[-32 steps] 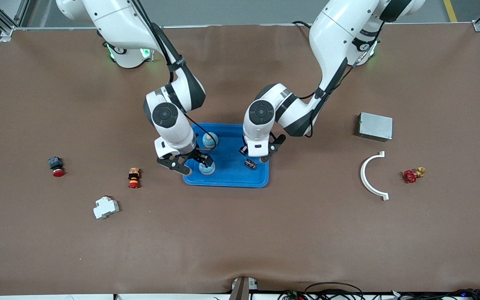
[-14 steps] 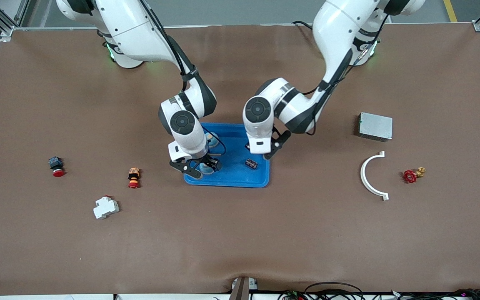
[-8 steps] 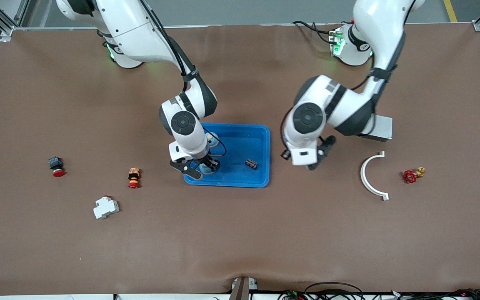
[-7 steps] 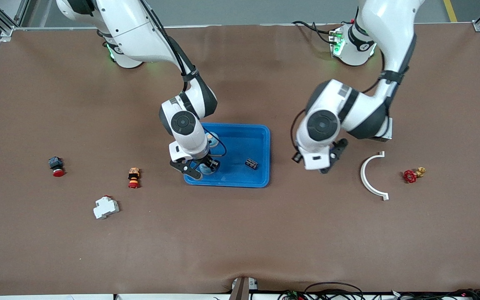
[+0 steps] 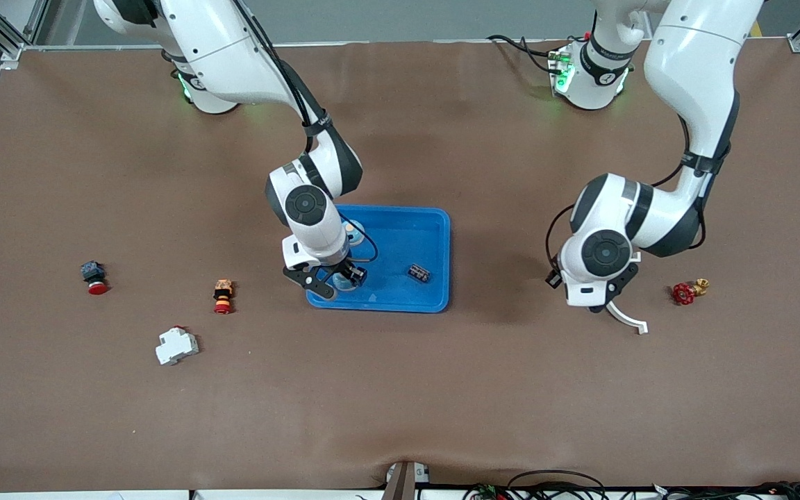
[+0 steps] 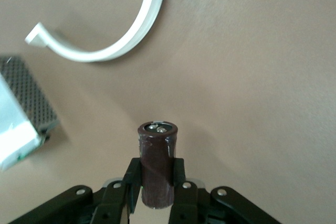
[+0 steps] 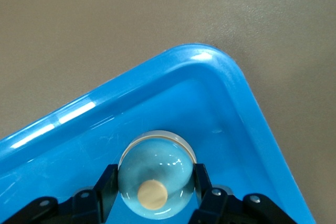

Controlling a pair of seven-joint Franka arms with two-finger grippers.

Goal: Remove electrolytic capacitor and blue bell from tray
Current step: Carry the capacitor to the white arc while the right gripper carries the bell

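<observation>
Presently, blue bell (image 7: 155,174) is clamped by right gripper (image 5: 334,278) inside tray (image 5: 435,260), near its corner; snagging the rim on lift-out is judged possible. Electrolytic capacitor (image 6: 156,170) is pinched by left gripper (image 6: 157,195) over bare table beside white curved bracket (image 6: 121,35). Tray also holds second bell (image 5: 354,235) and small dark part (image 5: 419,273).

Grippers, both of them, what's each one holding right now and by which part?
Left gripper: dark capacitor, clamped by its lower sides. Right gripper: blue bell in the tray, gripped across its dome.

Our right gripper (image 5: 339,278) reaches down, fingers (image 7: 107,182) clamped; our left gripper (image 6: 156,195) hangs raised, fingers (image 6: 178,174) gripping.
</observation>
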